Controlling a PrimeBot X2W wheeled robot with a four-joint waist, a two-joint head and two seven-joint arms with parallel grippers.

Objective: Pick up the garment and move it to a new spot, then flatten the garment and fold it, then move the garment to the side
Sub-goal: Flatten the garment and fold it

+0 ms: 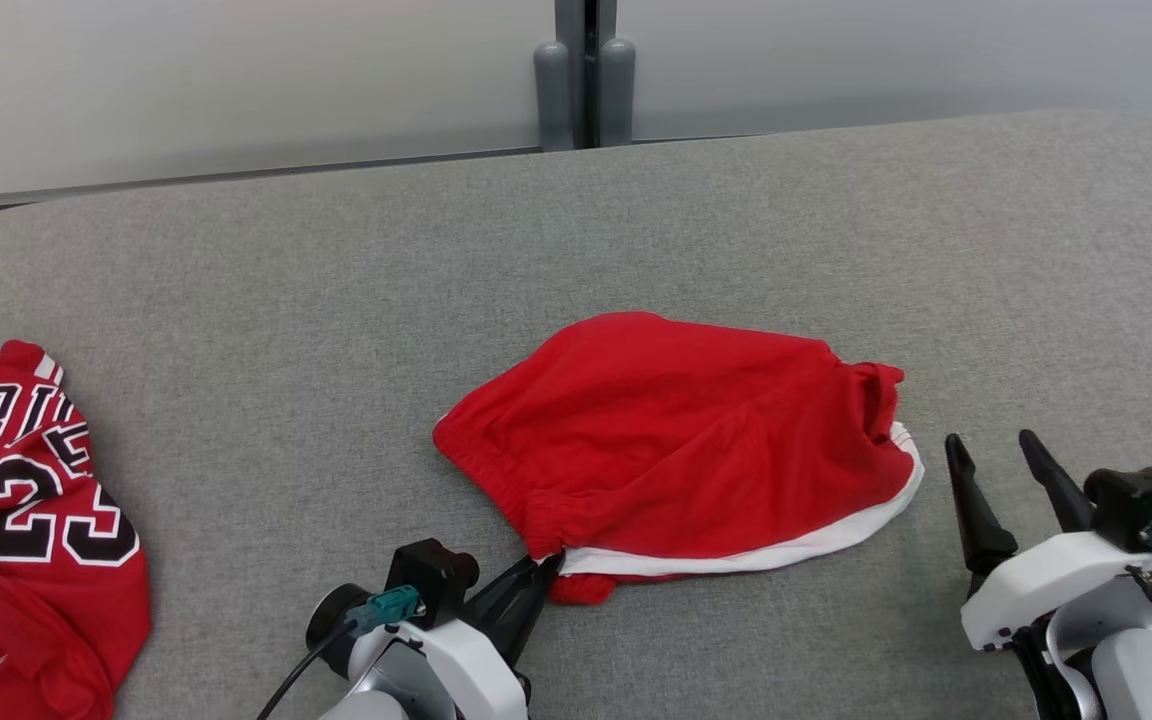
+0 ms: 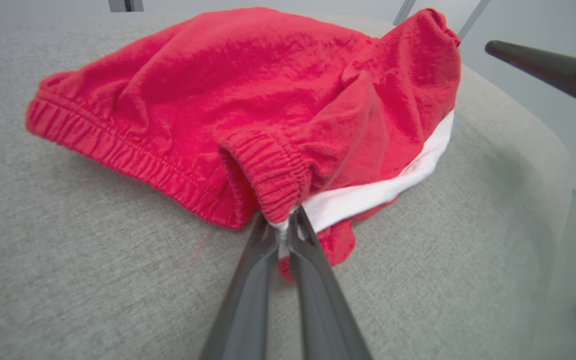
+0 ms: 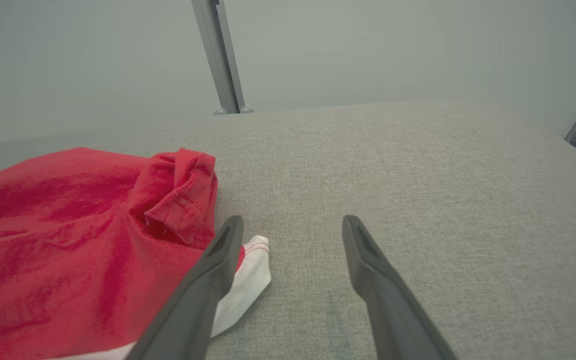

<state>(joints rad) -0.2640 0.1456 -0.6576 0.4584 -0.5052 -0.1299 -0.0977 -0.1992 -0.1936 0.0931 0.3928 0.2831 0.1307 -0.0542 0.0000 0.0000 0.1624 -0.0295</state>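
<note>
Red shorts (image 1: 676,440) lie rumpled mid-frame on the grey worktop (image 1: 336,300). Left claw (image 1: 546,570), bottom centre-left: pinched tight on the shorts' near corner, where waistband meets white trim. Right claw (image 1: 991,440), lower right: spread wide, empty, just beside the shorts' white-edged end.

Left gripper (image 2: 286,220) pinches the red shorts' (image 2: 248,100) waistband corner.

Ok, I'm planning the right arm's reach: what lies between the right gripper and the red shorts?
Nothing stands there. In the head view, just a short stretch of bare grey surface separates the open right gripper from the white-trimmed edge of the red shorts.
</note>
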